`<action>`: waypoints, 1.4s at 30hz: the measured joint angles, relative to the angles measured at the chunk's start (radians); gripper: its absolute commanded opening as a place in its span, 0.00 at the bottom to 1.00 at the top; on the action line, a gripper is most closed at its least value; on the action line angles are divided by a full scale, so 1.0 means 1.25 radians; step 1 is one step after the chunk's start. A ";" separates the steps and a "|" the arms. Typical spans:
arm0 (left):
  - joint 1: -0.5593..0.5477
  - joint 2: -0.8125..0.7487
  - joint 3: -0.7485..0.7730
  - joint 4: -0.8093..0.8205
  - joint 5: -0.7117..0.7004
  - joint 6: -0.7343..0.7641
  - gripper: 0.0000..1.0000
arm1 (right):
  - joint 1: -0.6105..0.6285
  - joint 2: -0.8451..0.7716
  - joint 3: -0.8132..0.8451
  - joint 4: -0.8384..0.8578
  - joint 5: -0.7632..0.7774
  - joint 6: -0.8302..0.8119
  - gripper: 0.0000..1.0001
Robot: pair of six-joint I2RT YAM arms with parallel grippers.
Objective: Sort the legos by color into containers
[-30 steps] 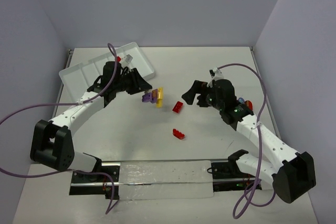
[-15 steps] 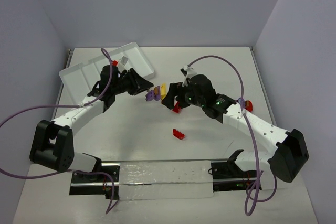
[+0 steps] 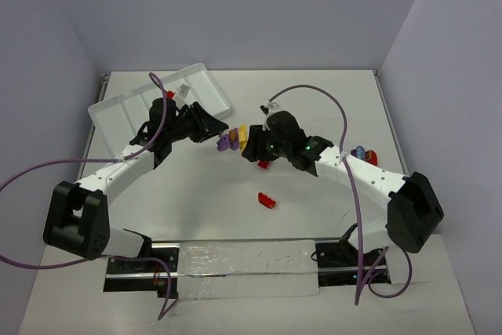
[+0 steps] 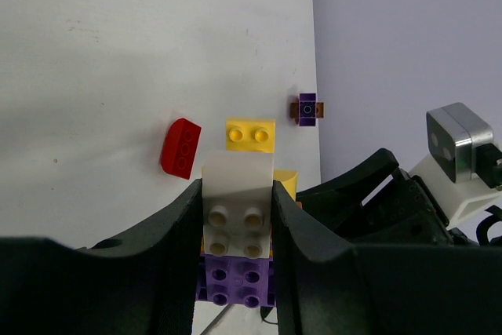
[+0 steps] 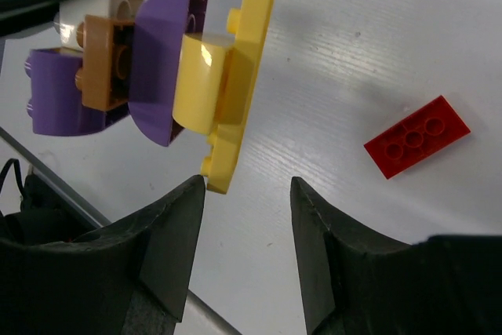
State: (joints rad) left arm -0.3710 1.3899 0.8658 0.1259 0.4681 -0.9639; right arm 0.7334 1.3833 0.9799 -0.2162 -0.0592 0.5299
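right gripper (image 3: 251, 149) — is swung in from the right | is brought up to the brick cluster (image 3: 232, 141) | red brick (image 3: 264, 165) — is now partly covered by it

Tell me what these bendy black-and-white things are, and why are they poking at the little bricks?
They are two robot arms, bolted to a table. One picture looks down from above. The other two come from small cameras on each wrist. The left arm pinches a clump of stuck-together bricks in its jaws: beige, purple, orange and yellow. The right arm has its jaws open beside the clump's yellow piece. A red brick lies loose on the table. The white tray behind the left arm has compartments for sorting the colours.
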 measured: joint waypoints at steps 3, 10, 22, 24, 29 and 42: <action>0.000 0.000 0.000 -0.002 -0.003 0.004 0.00 | 0.000 0.023 0.024 0.008 0.001 0.004 0.54; 0.000 0.001 -0.012 0.001 -0.012 0.007 0.00 | 0.000 0.082 0.042 0.030 -0.001 0.015 0.39; 0.004 0.114 -0.059 0.111 0.017 -0.001 0.00 | -0.001 0.145 0.030 0.031 0.041 0.037 0.00; 0.004 0.135 -0.071 0.125 0.019 -0.002 0.00 | 0.000 0.157 0.025 0.027 0.052 0.040 0.00; 0.004 0.147 -0.095 0.122 0.016 0.002 0.00 | -0.002 0.185 0.022 0.022 0.098 0.047 0.00; 0.004 0.094 -0.098 0.071 -0.040 0.044 0.00 | -0.017 0.230 0.029 0.004 0.174 0.027 0.10</action>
State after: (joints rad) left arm -0.3656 1.5074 0.7428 0.2145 0.4186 -0.9088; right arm 0.7124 1.6704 1.0159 -0.2113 0.1586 0.5635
